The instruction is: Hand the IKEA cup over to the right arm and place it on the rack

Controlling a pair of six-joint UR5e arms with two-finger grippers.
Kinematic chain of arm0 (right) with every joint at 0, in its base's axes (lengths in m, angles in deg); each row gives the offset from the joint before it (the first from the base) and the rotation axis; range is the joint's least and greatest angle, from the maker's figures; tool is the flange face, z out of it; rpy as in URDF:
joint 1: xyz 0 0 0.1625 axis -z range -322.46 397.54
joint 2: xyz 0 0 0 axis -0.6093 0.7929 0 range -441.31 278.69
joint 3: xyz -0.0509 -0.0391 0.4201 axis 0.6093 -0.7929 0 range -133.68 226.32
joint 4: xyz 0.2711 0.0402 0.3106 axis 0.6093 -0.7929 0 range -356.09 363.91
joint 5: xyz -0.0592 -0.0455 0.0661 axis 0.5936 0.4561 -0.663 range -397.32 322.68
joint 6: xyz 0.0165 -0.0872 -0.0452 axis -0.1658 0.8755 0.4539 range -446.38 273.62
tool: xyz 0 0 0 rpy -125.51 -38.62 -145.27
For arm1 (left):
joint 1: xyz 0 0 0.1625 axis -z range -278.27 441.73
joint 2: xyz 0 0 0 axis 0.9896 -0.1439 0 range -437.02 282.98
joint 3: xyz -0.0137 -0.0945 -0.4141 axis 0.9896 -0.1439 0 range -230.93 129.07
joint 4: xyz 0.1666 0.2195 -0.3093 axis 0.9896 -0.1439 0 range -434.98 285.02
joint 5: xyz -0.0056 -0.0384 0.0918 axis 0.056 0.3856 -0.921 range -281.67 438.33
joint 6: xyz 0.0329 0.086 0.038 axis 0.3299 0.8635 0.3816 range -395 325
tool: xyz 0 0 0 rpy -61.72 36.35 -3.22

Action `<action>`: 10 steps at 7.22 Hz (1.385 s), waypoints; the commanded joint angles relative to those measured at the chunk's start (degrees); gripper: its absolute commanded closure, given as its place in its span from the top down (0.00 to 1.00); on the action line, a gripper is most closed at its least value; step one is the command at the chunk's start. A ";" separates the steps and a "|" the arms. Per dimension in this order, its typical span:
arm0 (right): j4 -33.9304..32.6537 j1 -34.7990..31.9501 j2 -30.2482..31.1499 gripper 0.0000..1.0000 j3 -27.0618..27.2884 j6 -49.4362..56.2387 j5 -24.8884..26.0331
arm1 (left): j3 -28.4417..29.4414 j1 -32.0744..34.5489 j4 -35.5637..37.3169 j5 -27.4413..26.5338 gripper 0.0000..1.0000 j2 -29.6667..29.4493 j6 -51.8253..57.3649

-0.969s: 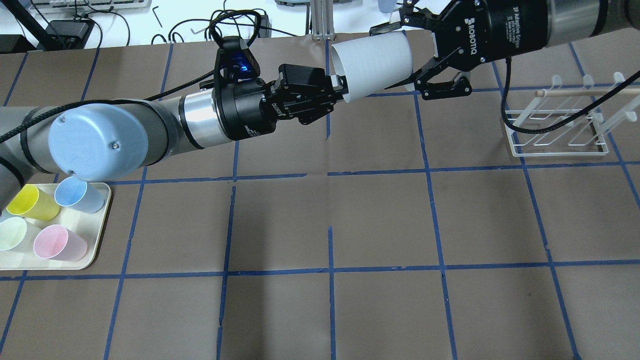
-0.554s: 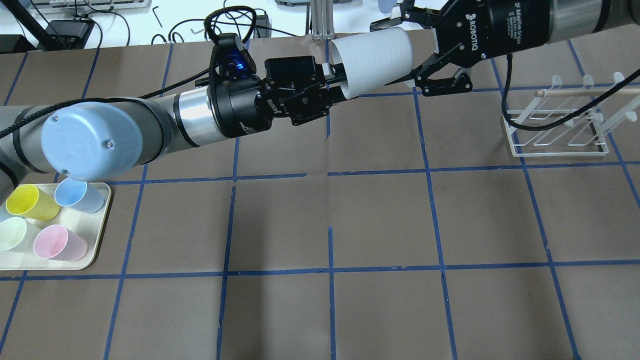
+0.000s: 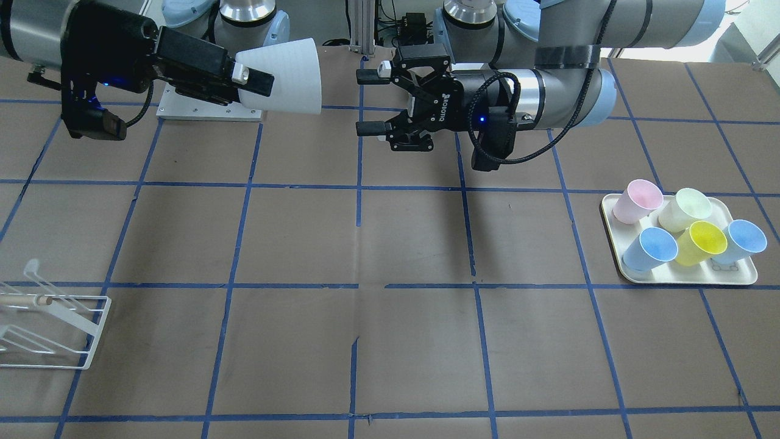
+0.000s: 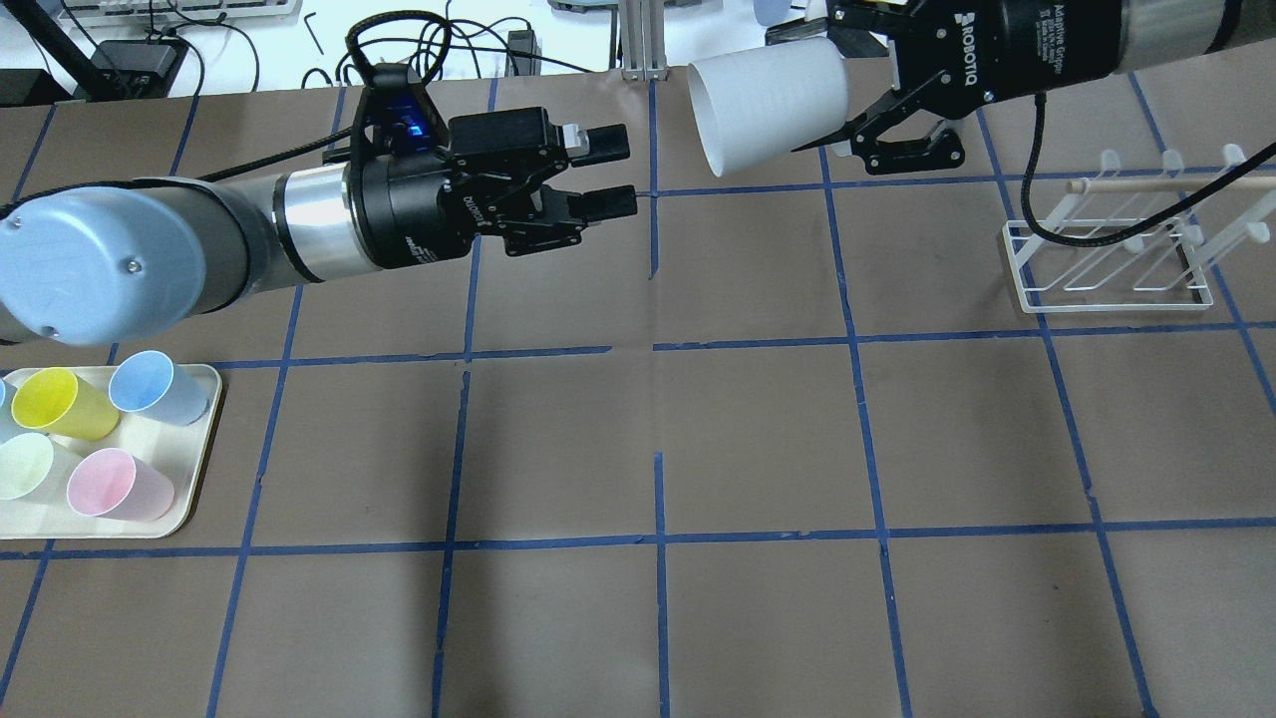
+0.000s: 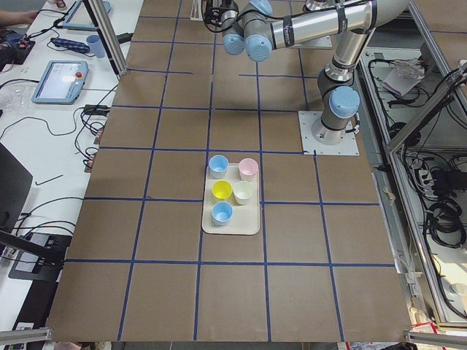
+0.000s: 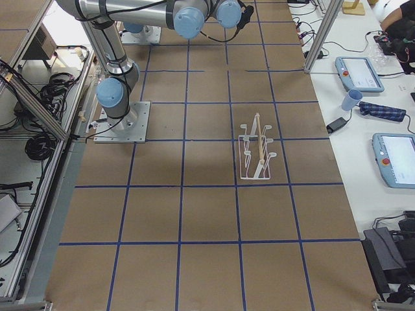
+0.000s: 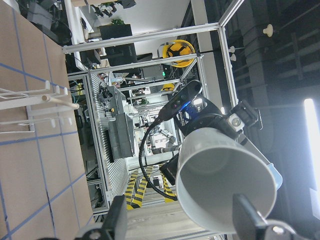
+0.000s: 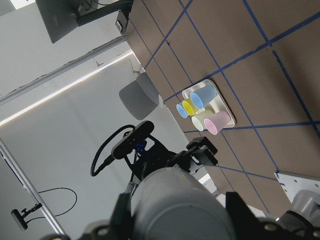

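The IKEA cup (image 4: 743, 110), whitish grey, lies on its side in the air over the table's far side, mouth toward the left arm. My right gripper (image 4: 788, 92) is shut on the cup's body; the front-facing view shows the cup (image 3: 292, 73) in the right gripper (image 3: 268, 78). My left gripper (image 4: 605, 175) is open and empty, a short gap left of the cup's mouth, and also shows in the front-facing view (image 3: 370, 102). The left wrist view looks into the cup (image 7: 225, 195). The rack (image 4: 1107, 264) stands on the table at the right, below the right arm.
A cream tray (image 4: 159, 524) at the near left holds several coloured cups, also in the front-facing view (image 3: 688, 280). The rack also shows in the front-facing view (image 3: 55, 332) and right view (image 6: 256, 155). Cables and devices lie beyond the table's far edge.
My left gripper has let go of the cup's rim, opened and drawn back to the left. My right gripper keeps the cup and has shifted slightly right and away.
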 commanded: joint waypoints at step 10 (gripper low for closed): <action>-37.83 2.42 -6.03 0.26 0.88 3.28 67.12 | 2.44 -3.75 42.58 -68.30 1.00 -0.67 -45.46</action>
